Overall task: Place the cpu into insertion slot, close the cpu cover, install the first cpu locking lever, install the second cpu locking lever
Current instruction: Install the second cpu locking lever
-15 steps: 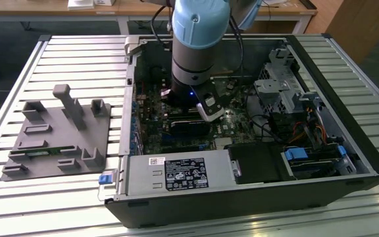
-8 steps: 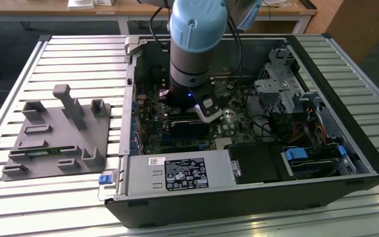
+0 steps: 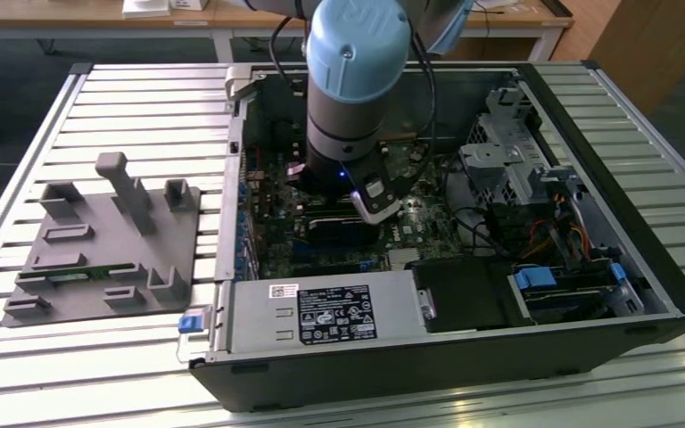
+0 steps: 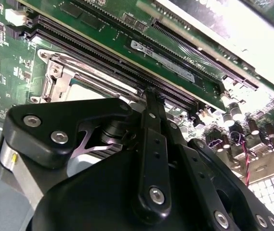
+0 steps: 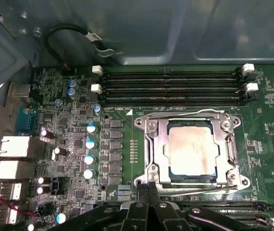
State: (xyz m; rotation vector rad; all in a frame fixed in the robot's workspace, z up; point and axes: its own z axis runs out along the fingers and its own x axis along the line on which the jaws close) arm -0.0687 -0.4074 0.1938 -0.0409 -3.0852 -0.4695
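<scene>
Narrow, empty gripper [image 5: 149,190] at the cpu cover [image 5: 190,147] edge, cpu [image 5: 190,150] beneath it

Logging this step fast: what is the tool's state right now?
Tool: fingers shut together, holding nothing, at the edge of the thin square silver metal cover frame closed over the pale silver-grey square chip.

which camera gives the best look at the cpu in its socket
The first wrist view: the cpu lies fully visible, framed by the cpu cover. In the second wrist view the claw hides most of it. In the exterior view the arm blocks that area.
</scene>
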